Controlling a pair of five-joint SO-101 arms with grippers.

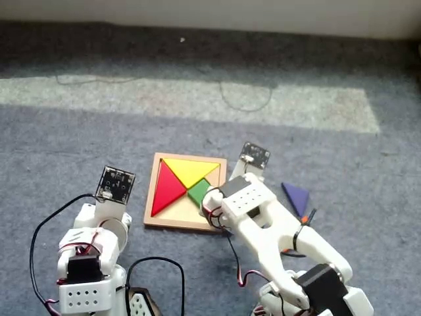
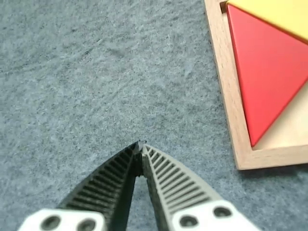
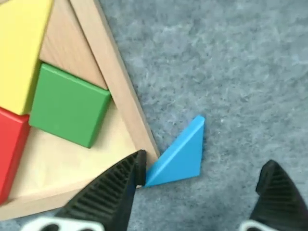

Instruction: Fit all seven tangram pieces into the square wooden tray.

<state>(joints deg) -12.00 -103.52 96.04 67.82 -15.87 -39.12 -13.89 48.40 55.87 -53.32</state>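
Note:
The square wooden tray (image 1: pixel 177 224) lies on the carpet and holds a red triangle (image 1: pixel 166 188), a yellow triangle (image 1: pixel 191 170) and a green square (image 1: pixel 198 191). My right arm (image 1: pixel 263 227) leans over the tray's right edge. In its wrist view my right gripper (image 3: pixel 204 168) stands open around a small blue triangle (image 3: pixel 180 154), which lies on the carpet against the outside of the tray rim (image 3: pixel 110 72). One fingertip (image 3: pixel 136 166) sits at the rim. My left gripper (image 2: pixel 140 147) is shut and empty, over carpet beside the tray's left rim (image 2: pixel 221 72).
A purple triangle (image 1: pixel 296 195) lies on the carpet right of the tray, with a small orange piece (image 1: pixel 304 217) just below it by the right arm. Cables trail from the left arm (image 1: pixel 92 257). Open grey carpet stretches behind the tray.

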